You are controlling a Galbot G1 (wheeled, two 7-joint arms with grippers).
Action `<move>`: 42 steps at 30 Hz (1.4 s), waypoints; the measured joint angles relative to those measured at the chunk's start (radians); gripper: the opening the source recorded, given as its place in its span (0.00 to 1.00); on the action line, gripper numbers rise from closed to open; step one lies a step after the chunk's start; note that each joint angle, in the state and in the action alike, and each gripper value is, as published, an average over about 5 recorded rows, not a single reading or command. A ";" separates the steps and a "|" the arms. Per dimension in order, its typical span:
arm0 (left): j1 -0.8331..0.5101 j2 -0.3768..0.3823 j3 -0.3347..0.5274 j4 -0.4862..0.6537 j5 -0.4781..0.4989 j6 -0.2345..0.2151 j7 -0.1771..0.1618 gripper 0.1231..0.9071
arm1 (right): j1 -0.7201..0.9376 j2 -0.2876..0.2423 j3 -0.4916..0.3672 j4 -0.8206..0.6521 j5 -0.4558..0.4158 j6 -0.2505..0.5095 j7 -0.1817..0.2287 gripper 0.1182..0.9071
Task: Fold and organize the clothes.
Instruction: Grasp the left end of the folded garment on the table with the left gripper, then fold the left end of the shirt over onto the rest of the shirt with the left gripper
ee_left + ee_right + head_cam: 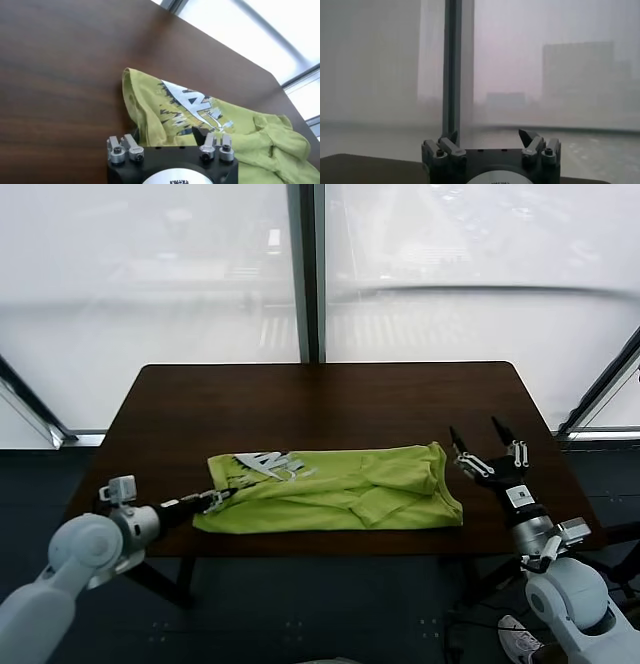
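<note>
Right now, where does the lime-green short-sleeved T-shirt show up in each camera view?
Head view: lime-green T-shirt lies folded along the dark wooden table's near edge, print toward the left gripper.
Left wrist view: T-shirt fills the lower right.
Right wrist view: not in it.
Shared landmark: the dark tabletop.

One lime-green T-shirt (340,489) lies on one dark wooden table (330,399), toward the table's 6 o'clock edge. Two grippers are in view: the left gripper (218,500) at the shirt's 9 o'clock end and the right gripper (483,446) at its 3 o'clock side.
</note>
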 joint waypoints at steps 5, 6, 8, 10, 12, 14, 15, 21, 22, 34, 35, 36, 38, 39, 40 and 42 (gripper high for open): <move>-0.003 -0.009 0.010 -0.005 0.017 0.003 0.000 0.69 | -0.009 0.013 0.011 0.005 -0.005 0.000 0.000 1.00; -0.003 -0.010 0.011 -0.007 0.021 0.004 -0.001 0.62 | -0.010 0.015 0.012 0.005 -0.006 0.000 0.000 1.00; -0.002 -0.013 0.011 -0.011 0.031 0.006 -0.005 0.46 | -0.009 0.021 0.014 0.006 -0.008 0.000 0.001 1.00; -0.002 -0.016 0.009 -0.015 0.044 0.007 -0.010 0.29 | -0.005 0.027 0.014 0.005 -0.012 -0.001 0.004 1.00; -0.002 -0.018 0.005 -0.021 0.055 0.008 -0.016 0.16 | 0.002 0.035 0.012 0.002 -0.018 -0.002 0.010 1.00; 0.000 -0.019 -0.002 -0.028 0.068 0.010 -0.025 0.08 | 0.009 0.042 0.007 -0.002 -0.023 -0.003 0.017 1.00; 0.001 -0.018 -0.007 -0.032 0.076 0.011 -0.028 0.08 | 0.014 0.045 0.004 -0.006 -0.024 -0.004 0.020 1.00; 0.011 0.007 -0.047 -0.042 0.146 0.013 -0.027 0.08 | 0.051 0.056 -0.021 -0.029 -0.026 -0.002 0.023 1.00; 0.014 0.014 -0.057 -0.039 0.158 0.012 -0.024 0.08 | 0.057 0.057 -0.026 -0.033 -0.027 -0.002 0.023 1.00; 0.110 0.135 -0.255 0.005 0.160 0.008 -0.007 0.08 | 0.125 0.082 -0.082 -0.069 -0.042 -0.002 0.027 1.00; 0.124 0.142 -0.279 0.003 0.153 0.008 -0.009 0.08 | 0.125 0.084 -0.083 -0.069 -0.044 -0.003 0.028 1.00; 0.139 0.147 -0.303 -0.002 0.146 0.007 -0.013 0.08 | 0.124 0.086 -0.083 -0.067 -0.046 -0.003 0.029 1.00; 0.163 0.149 -0.343 -0.018 0.129 0.007 -0.026 0.08 | 0.118 0.089 -0.079 -0.064 -0.050 -0.004 0.030 1.00; 0.171 0.148 -0.356 -0.030 0.120 0.007 -0.035 0.08 | 0.114 0.091 -0.076 -0.061 -0.051 -0.005 0.030 1.00; 0.176 0.144 -0.366 -0.044 0.108 0.007 -0.046 0.08 | 0.110 0.093 -0.072 -0.058 -0.053 -0.006 0.030 1.00; 0.178 0.132 -0.372 -0.081 0.079 0.007 -0.072 0.08 | 0.098 0.099 -0.059 -0.051 -0.057 -0.009 0.030 1.00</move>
